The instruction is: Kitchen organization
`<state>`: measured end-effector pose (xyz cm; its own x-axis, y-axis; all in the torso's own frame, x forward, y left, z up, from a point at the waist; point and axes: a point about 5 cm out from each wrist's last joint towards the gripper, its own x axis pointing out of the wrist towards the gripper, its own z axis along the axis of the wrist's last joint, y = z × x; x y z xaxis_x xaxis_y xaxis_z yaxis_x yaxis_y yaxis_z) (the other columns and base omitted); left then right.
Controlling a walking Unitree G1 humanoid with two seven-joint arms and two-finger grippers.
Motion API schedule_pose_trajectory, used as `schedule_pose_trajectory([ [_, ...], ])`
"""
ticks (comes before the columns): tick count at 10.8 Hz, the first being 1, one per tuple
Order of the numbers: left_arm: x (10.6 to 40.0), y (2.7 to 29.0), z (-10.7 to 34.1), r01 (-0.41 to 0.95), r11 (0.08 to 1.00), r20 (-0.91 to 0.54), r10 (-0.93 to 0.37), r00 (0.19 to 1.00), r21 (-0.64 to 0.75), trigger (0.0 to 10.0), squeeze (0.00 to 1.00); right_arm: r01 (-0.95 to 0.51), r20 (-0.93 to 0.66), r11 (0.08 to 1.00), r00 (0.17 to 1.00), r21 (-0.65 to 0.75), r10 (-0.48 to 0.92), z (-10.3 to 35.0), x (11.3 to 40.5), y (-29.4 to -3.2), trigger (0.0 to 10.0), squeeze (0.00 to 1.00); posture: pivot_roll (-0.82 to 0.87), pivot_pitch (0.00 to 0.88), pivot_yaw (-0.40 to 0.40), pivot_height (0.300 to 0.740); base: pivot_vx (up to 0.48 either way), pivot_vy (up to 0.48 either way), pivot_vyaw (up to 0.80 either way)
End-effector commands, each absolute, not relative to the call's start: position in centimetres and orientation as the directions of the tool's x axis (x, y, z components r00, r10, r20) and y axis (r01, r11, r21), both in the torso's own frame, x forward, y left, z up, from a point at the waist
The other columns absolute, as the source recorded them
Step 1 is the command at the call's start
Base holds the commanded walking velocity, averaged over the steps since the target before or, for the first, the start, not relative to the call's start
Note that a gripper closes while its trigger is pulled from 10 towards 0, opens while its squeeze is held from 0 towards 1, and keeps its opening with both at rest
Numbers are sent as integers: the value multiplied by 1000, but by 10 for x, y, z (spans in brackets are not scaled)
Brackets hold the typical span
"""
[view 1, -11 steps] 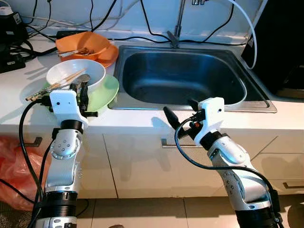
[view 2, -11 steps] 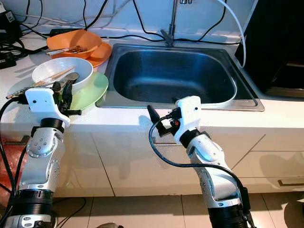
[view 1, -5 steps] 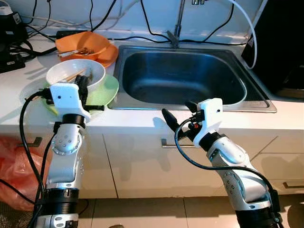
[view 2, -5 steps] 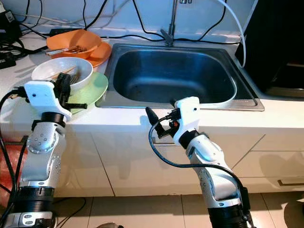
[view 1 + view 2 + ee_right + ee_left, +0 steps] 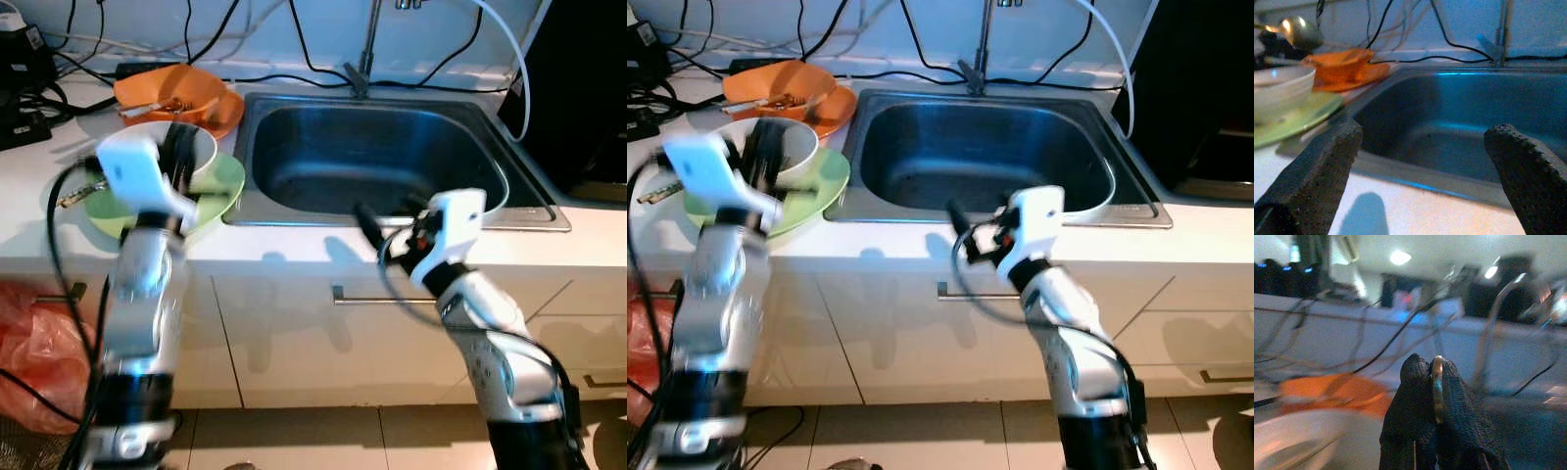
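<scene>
Steel sink (image 5: 382, 147) is sitting at 12 o'clock of right gripper (image 5: 387, 220), jaws spread wide, empty. White bowl (image 5: 794, 147) is resting on green plate (image 5: 818, 181). Left gripper (image 5: 1431, 382) is pinching a spoon handle (image 5: 1437, 387) above the bowl.

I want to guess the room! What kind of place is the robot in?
Most likely a home kitchen. There is a steel sink with a tap set into a white counter, and used dishes beside it: a white bowl on a green plate.

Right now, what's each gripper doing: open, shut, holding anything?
Left gripper: shut on a thin metal utensil handle, above the white bowl.
Right gripper: open, empty, at the sink edge.
</scene>
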<state>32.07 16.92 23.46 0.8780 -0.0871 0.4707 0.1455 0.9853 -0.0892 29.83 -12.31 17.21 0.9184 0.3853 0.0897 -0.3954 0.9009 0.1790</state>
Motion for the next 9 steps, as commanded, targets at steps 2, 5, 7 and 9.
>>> schedule_pose_trajectory([
  [2, 323, 154, 255, 323, 914, 514, -159, 843, -247, 0, 0, -349, 87, 853, 935, 389, 344, 174, 304, -127, 10000, 0, 98, 31, -18, 740, 0, 0, 0],
  [5, 339, 115, 226, 500, 538, 394, -309, 866, -679, 0, 0, -368, 158, 666, 921, 649, 356, 188, 315, -114, 10000, 0, 85, 29, -9, 740, 0, 0, 0],
  [7, 339, 93, 218, 521, 378, 380, -389, 839, -765, 0, 0, -398, 182, 584, 901, 708, 394, 196, 317, -104, 10000, 0, 72, 29, -7, 740, 0, 0, 0],
  [9, 339, 79, 212, 503, 271, 366, -426, 827, -821, 0, 0, -420, 202, 483, 876, 768, 438, 202, 319, -92, 10000, 0, 58, 38, -13, 740, 0, 0, 0],
])
